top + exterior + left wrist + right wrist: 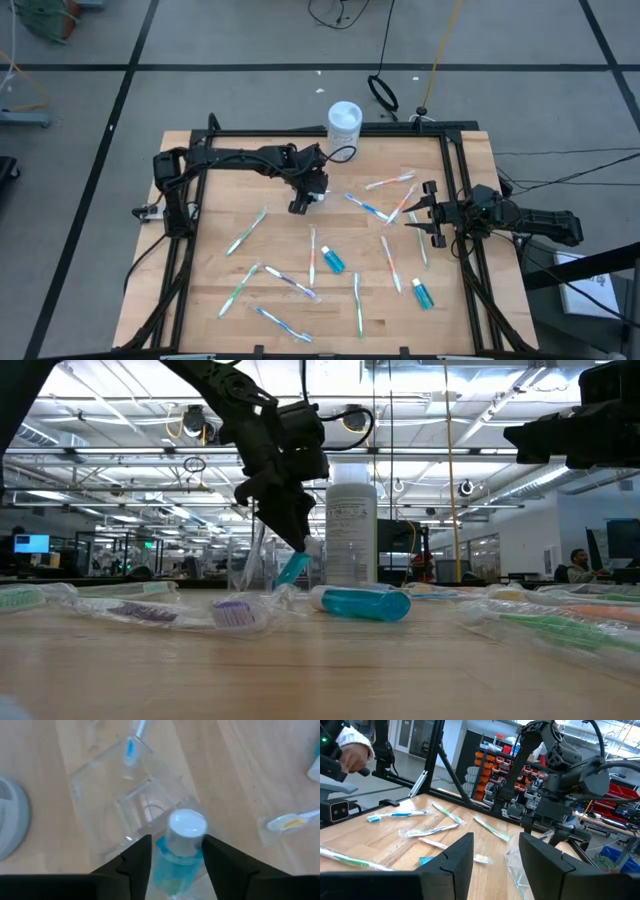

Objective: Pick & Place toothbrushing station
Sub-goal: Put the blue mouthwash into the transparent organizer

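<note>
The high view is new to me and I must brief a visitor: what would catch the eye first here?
The left gripper near the table's middle, shut on a small blue bottle held above the clear plastic cup. Around it, pastel toothbrushes lie scattered over the wooden table. The right gripper waits open at the right edge.

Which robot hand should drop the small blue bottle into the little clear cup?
Probably the left hand: it is shut on a small blue bottle right above the clear cup. The right hand is open, off by the table's right edge.
</note>
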Robot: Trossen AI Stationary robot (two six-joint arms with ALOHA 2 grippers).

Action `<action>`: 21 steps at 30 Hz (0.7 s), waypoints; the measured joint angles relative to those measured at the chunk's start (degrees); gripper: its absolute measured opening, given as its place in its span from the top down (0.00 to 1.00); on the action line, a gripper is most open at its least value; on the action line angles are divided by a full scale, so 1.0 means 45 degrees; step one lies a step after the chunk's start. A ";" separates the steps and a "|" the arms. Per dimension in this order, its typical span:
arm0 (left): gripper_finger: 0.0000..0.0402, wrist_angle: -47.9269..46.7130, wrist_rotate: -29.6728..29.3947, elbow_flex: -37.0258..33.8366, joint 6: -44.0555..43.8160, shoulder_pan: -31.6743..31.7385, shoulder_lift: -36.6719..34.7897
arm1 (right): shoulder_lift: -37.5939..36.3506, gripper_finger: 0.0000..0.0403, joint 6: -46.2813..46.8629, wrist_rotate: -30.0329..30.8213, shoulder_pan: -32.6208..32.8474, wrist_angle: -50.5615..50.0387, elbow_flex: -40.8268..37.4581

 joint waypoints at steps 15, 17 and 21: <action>0.76 0.0292 0.0739 -0.0005 -0.0496 0.0099 0.0043 | 0.0003 0.63 -0.0008 0.0017 0.0000 0.0002 0.0002; 0.74 0.0252 0.0661 -0.0005 -0.0669 0.0094 -0.0147 | 0.0005 0.63 -0.0005 0.0017 0.0000 0.0000 0.0003; 0.71 0.0121 0.0543 -0.0003 -0.0919 0.0094 -0.0431 | 0.0005 0.63 0.0015 0.0012 0.0000 0.0000 -0.0001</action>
